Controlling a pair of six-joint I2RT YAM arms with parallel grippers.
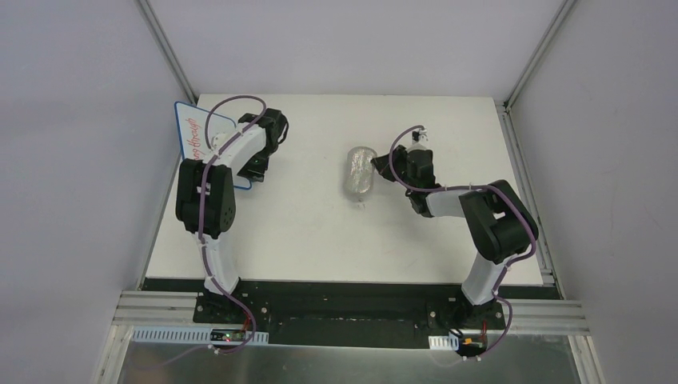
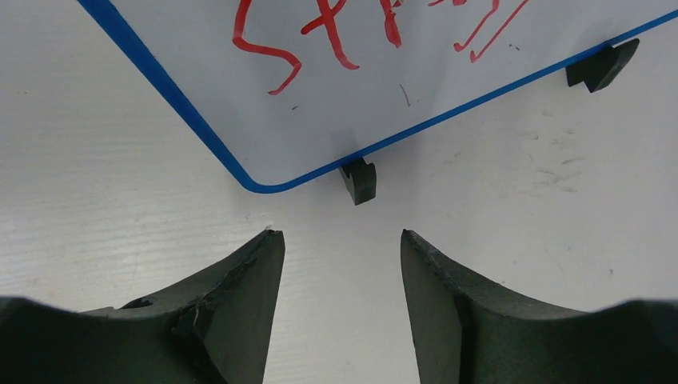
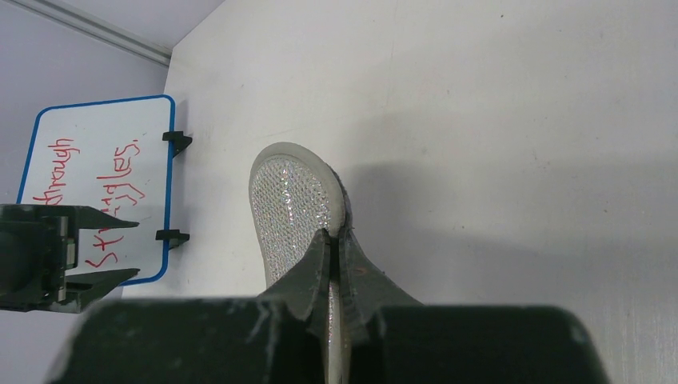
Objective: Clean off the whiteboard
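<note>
Small white blue-rimmed whiteboard point(image 3: 96, 160), red writing unerased, far left of table point(image 3: 520, 120) | left gripper point(image 2: 340, 236) spread, empty, beside its corner | right gripper point(image 3: 334, 240) pinching silvery glittering oval pad point(image 3: 292, 200) by 1 edge | risk: unbraced board may skid under wiping; edge-held pad may fold.

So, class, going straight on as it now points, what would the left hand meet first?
Probably the whiteboard: its nearest black foot lies straight ahead of the left hand, though depth is unclear.
</note>
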